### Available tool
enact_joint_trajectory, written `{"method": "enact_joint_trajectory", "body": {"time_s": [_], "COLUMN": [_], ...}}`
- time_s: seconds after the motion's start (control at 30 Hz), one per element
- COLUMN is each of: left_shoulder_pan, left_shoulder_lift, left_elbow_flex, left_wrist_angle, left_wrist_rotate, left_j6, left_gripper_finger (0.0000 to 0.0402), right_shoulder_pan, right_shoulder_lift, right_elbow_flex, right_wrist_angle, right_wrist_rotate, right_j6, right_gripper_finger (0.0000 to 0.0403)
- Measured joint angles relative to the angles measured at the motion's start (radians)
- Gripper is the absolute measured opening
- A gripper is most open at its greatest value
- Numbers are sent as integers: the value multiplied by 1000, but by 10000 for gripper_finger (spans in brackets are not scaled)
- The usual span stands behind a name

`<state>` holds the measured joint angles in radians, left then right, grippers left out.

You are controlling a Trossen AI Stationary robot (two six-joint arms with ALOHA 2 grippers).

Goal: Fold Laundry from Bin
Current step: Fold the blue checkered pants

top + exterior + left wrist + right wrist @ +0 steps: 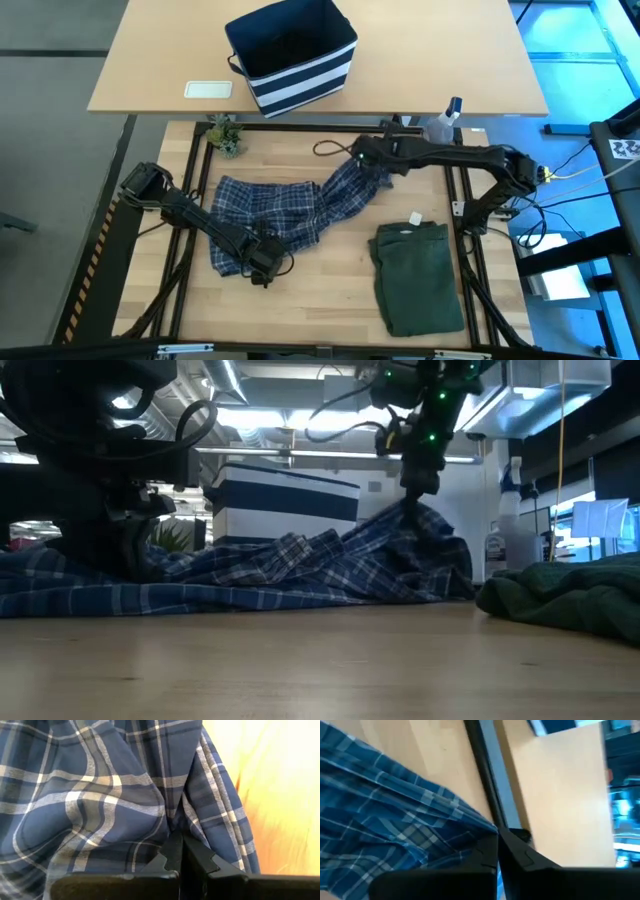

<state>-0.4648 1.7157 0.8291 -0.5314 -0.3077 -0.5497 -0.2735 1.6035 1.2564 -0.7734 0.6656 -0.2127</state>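
The blue-and-white plaid shirt [285,210] lies crumpled across the middle of the table, and its right end rises in a peak [412,518]. My right gripper [362,156] is shut on that raised end. At the shirt's near left corner, my left gripper [263,262] is shut on the cloth, low over the table. A dark olive-green garment [415,275] lies folded flat on the table at the near right. The navy bin [292,55] with white stripes stands on the far table. My left gripper pinches a bunched fold of the plaid shirt [172,827] between its two shut fingers, coming steeply from above. The cloth around the hold lies on the table, slack and wrinkled. My right gripper pinches the shirt's right end [470,827] between its shut fingers, slanting down from the table's right side. That end is lifted clear of the table and drawn up into a peak; the cloth below it slopes down to the rest of the shirt on the table.
A clear spray bottle [445,122] stands at the far right edge of the work table and a small plant [225,135] at the far left. A white flat object [208,89] lies on the far table beside the bin. Bare wood shows along the near edge [300,310].
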Motion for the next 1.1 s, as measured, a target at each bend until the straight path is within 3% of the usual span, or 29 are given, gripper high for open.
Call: {"method": "enact_joint_trajectory", "body": {"time_s": [0.2,0.43,0.5,0.87,1.1], "left_shoulder_pan": [-1,-1,-1,-1,0], "left_shoulder_lift": [-1,-1,-1,-1,-1], "left_elbow_flex": [3,3,3,3,3], "left_wrist_angle": [-57,-105,-106,-112,-113], "left_wrist_rotate": [3,-15,-16,-16,-16], "left_j6": [-81,-98,-96,-96,-99], "left_gripper_finger": [1,1,1,1,1], "right_shoulder_pan": [-20,8,-6,-81,-79], "right_shoulder_lift": [0,0,0,0,0], "right_elbow_flex": [0,-1,-1,-1,-1], "right_wrist_angle": [-79,-88,-77,-93,-146], "right_wrist_rotate": [-65,153,171,75,-22], "right_j6": [-1,2,-3,-39,-81], "right_gripper_finger": [2,1,1,6,91]}}
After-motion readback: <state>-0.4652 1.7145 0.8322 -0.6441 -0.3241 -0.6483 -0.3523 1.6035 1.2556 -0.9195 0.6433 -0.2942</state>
